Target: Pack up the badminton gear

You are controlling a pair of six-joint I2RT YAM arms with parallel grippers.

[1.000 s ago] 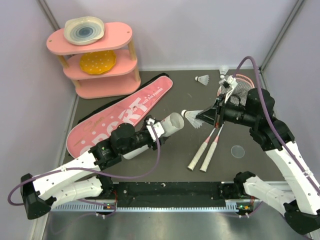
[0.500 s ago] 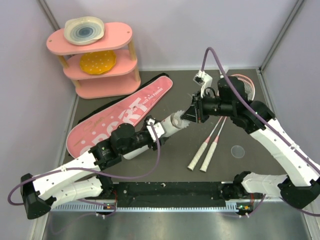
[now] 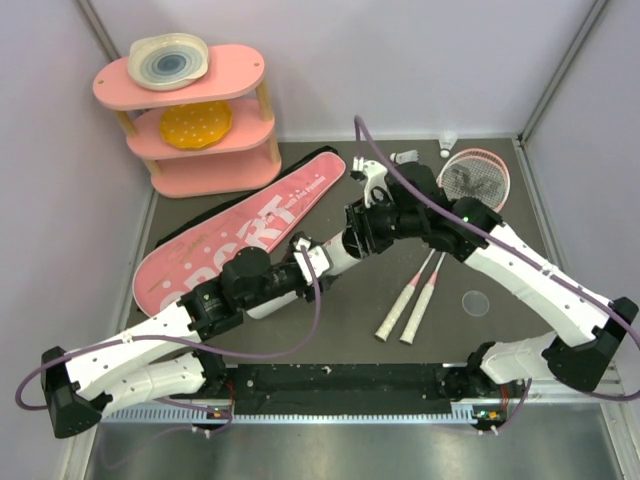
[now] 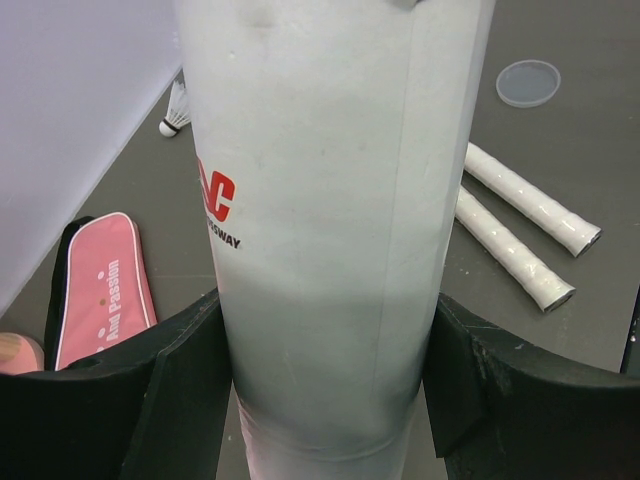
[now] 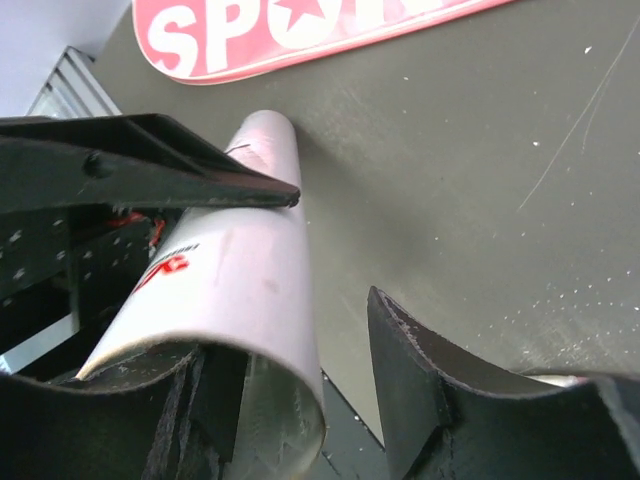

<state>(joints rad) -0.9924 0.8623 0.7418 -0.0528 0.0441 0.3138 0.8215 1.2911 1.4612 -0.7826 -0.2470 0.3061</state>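
Observation:
My left gripper (image 3: 300, 258) (image 4: 330, 340) is shut on the white tube (image 3: 335, 255) (image 4: 320, 200), holding it off the table with its open mouth toward the right arm. My right gripper (image 3: 356, 236) (image 5: 300, 370) stands open at that mouth (image 5: 250, 400), one finger inside the rim and the other outside. No shuttlecock shows between its fingers. Two pink rackets (image 3: 470, 180) lie at the right, with their white handles (image 3: 405, 310) (image 4: 520, 220) toward me. Loose shuttlecocks lie at the back (image 3: 447, 147) (image 3: 403, 157) (image 4: 176, 110). The pink SPORT bag (image 3: 250, 225) (image 5: 300, 30) lies at the left.
A pink three-tier shelf (image 3: 205, 170) with plates stands in the back left corner. A clear round lid (image 3: 477, 302) (image 4: 528, 83) lies near the racket handles. Walls close in on both sides and at the back.
My right gripper carried a shuttlecock leftward to the tube's mouth and its jaws parted there. The shuttlecock no longer shows. The left arm and tube have stayed put.

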